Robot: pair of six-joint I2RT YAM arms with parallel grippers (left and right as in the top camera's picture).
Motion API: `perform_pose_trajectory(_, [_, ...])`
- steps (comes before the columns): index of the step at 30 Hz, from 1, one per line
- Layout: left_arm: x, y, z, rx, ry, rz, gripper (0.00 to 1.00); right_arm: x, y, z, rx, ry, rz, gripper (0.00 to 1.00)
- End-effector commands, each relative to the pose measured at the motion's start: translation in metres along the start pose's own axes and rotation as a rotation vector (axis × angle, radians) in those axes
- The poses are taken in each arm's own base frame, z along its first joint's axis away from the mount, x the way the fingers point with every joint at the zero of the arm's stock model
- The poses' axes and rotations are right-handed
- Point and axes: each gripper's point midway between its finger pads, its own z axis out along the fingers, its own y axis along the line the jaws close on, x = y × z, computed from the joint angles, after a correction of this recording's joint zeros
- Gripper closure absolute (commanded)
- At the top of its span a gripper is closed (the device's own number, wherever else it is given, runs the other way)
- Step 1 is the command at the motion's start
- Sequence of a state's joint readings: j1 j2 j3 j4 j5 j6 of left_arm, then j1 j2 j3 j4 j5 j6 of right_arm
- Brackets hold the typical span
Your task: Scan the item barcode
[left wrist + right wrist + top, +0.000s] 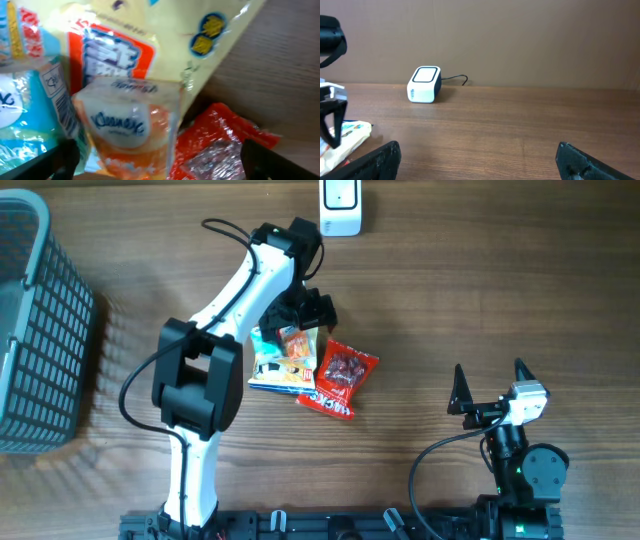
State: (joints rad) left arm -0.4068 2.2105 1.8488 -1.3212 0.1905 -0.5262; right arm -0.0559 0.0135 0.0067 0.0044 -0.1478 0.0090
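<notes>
A small orange-and-white tissue pack (pixel 125 125) lies on top of a yellow, orange and blue packet (pixel 165 35), with a red snack bag (pixel 220 140) beside it. A barcode (pixel 62 105) shows on a blue-and-white packet at the left. From overhead, the tissue pack (pixel 297 343) and red bag (pixel 340 377) lie mid-table under my left gripper (pixel 305 315). That gripper (pixel 160 160) is open, its fingers wide apart on either side of the tissue pack. The white scanner (pixel 340 208) stands at the far edge. My right gripper (pixel 490 385) is open and empty.
A grey mesh basket (pixel 35 330) stands at the left edge. In the right wrist view the scanner (pixel 424 84) with its black cable sits far across the bare wood, and my right gripper (pixel 480 155) hovers high near the table's front right.
</notes>
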Motion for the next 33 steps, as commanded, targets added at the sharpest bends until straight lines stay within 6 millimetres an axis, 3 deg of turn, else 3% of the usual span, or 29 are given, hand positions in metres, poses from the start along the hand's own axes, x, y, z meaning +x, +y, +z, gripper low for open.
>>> perform_pose_trajectory(1, [-0.012,0.022,-0.036,0.007,-0.046,-0.034,0.0,-0.002,-0.003,0.0,0.015,-0.009,-0.009,0.0])
perform_pose_trajectory(4, [-0.016,0.046,-0.082,0.034,-0.075,-0.106,0.0,-0.002,-0.003,0.0,0.015,-0.009,-0.009,0.0])
perform_pose_trajectory(9, [-0.016,0.093,-0.181,0.134,-0.256,-0.209,0.0,-0.002,-0.003,0.0,0.015,-0.009,-0.009,0.0])
perform_pose_trajectory(11, [-0.01,0.108,-0.209,0.16,-0.331,-0.227,0.0,-0.002,-0.003,0.0,0.015,-0.009,-0.009,0.0])
perform_pose_trajectory(14, [0.008,0.146,-0.251,0.165,-0.46,-0.305,0.0,-0.002,-0.003,0.0,0.015,-0.009,-0.009,0.0])
perform_pose_trajectory(16, [0.028,0.185,-0.281,0.137,-0.569,-0.393,0.0,-0.002,-0.003,0.0,0.015,-0.009,-0.009,0.01])
perform_pose_trajectory(19, [0.056,0.226,-0.308,0.118,-0.673,-0.503,0.0,-0.002,-0.003,0.0,0.015,-0.009,-0.009,0.0])
perform_pose_trajectory(22, [0.077,0.248,-0.325,0.124,-0.748,-0.577,0.0,-0.002,-0.003,0.0,0.015,-0.009,-0.009,0.0])
perform_pose_trajectory(26, [0.092,0.259,-0.336,0.117,-0.803,-0.614,0.0,-0.002,-0.003,0.0,0.015,-0.009,-0.009,0.0])
perform_pose_trajectory(33, [0.093,0.261,-0.337,0.108,-0.807,-0.619,0.0,-0.002,-0.003,0.0,0.015,-0.009,-0.009,0.0])
